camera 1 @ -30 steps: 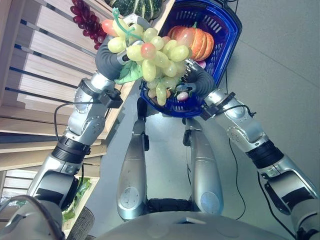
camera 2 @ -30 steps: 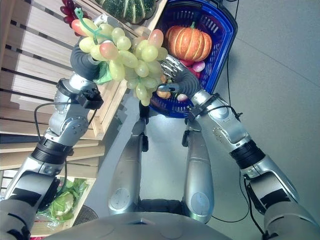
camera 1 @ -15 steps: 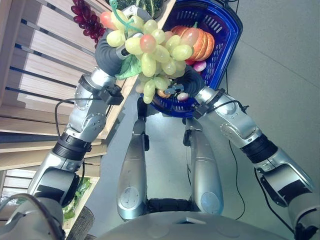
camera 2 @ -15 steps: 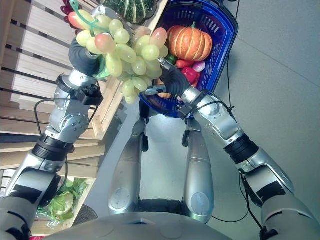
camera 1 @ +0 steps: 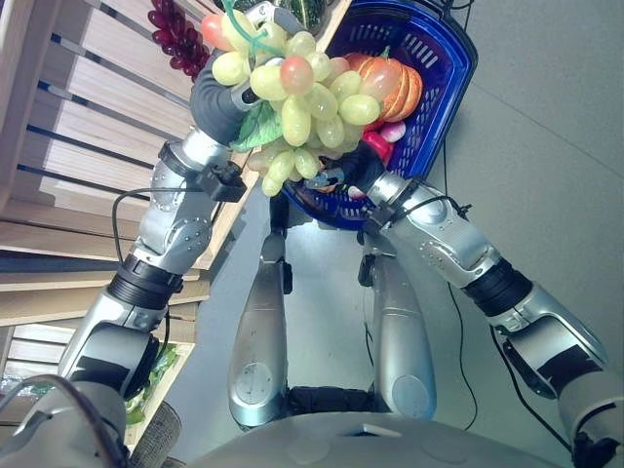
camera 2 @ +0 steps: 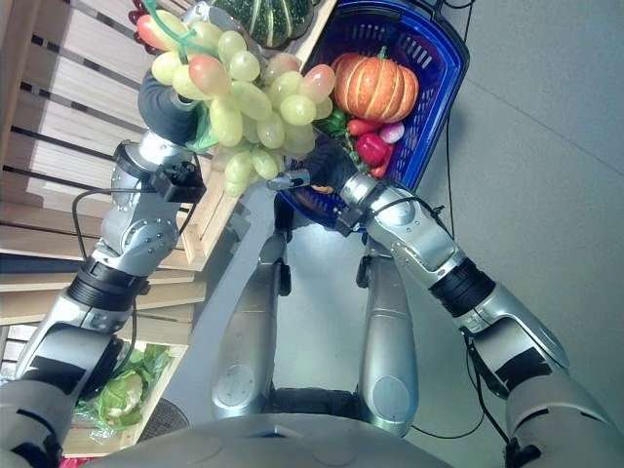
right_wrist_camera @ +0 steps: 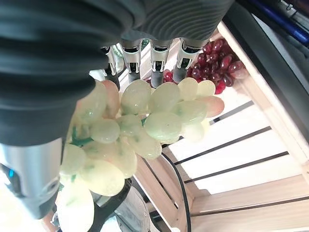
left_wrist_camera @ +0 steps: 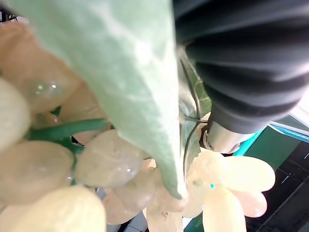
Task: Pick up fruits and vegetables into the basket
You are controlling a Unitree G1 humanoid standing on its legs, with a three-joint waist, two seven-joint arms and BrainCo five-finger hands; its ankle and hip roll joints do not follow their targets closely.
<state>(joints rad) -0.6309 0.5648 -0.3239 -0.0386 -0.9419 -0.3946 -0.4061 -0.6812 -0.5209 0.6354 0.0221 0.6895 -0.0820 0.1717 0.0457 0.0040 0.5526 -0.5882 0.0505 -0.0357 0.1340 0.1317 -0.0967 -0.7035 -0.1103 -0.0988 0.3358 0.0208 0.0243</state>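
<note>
While the grapes (camera 1: pixel 292 107) are held raised in the left hand (camera 1: pixel 219 93) at upper centre, its fingers hidden, the right hand (camera 1: pixel 356 174) has been drawn under them, fingers straight, before the basket (camera 1: pixel 444 73), so release seems near.

Green grapes (camera 2: pixel 255 93) hang between wooden crate (camera 2: pixel 210 219) and basket (camera 2: pixel 444 68), crowding the basket's near rim.
</note>
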